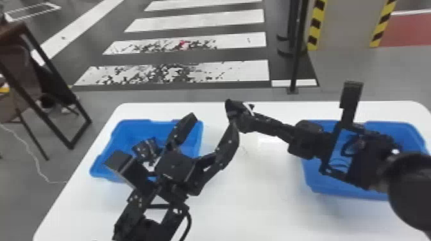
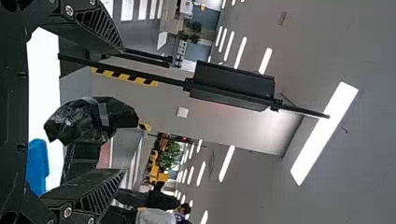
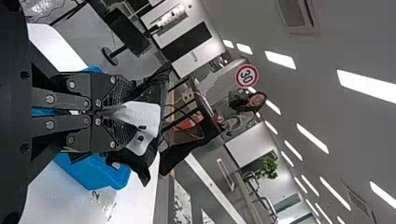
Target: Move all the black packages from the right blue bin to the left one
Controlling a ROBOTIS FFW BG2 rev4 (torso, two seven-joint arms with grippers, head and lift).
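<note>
Right now the black package with a white patch [image 1: 233,109] is up in the air above the table, between the two bins, so I count this one as in transit rather than delivered. My right gripper [image 3: 136,113] has it pinched firmly between closed fingers. Facing it, my left gripper [image 1: 214,123] is spread wide with nothing between its fingers, and I'd read that as getting set for a handover. Further left, a dark, crumpled package [image 1: 144,150] lies inside the left blue bin [image 1: 123,131], partly behind my left arm, so at least one looks done. Whether more sit with it I can't say, as the arm covers much of that bin. Over on the other side, my right arm [image 1: 368,157] crosses the right blue bin [image 1: 314,179] and hides most of its inside, so I can't tell how many are left there. Under all of it is the white table [image 1: 256,198]. By my reckoning I'm partway through: this package needs to reach the left bin, then I'd want a clean look into the right one before calling the job finished.
</note>
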